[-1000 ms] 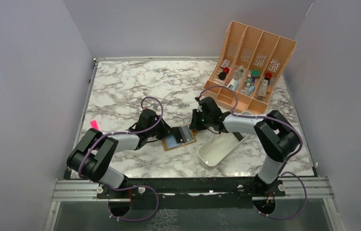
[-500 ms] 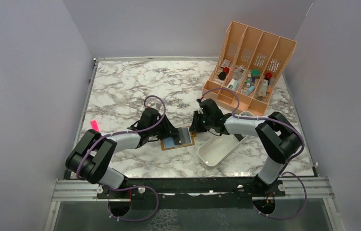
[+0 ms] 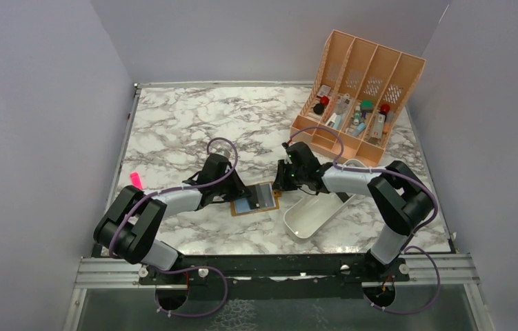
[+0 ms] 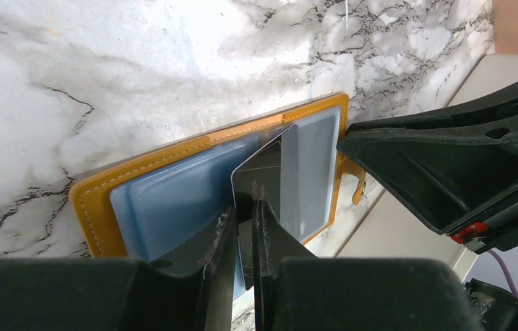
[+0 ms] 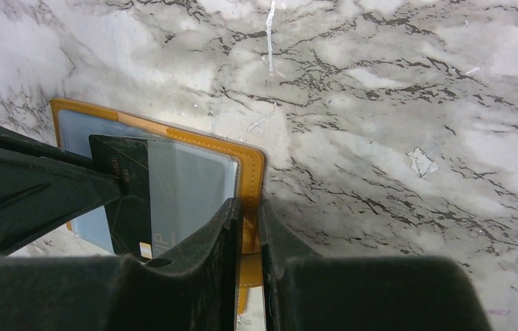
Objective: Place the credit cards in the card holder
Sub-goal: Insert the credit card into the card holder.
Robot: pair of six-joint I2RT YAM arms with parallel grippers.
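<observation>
The card holder (image 3: 245,206) lies open and flat on the marble, mustard-orange with pale blue clear pockets (image 4: 173,196). A dark credit card (image 4: 270,172) stands partly pushed into its right-hand pocket, and the covered part looks grey through the plastic. My left gripper (image 4: 244,210) is shut on the card's free end. From the other side, my right gripper (image 5: 250,207) is part open at the holder's orange edge (image 5: 250,165) by the strap. The overhead view shows both grippers meeting over the holder: the left gripper (image 3: 241,194) and the right gripper (image 3: 281,186).
A white oblong tray (image 3: 314,214) lies just right of the holder, under the right arm. A peach slotted organiser (image 3: 359,89) with small items stands at the back right. A small pink object (image 3: 134,178) lies near the table's left edge.
The left gripper has edged a little toward the near side, still at the card over the holder. The right gripper has stayed on the holder's edge.
</observation>
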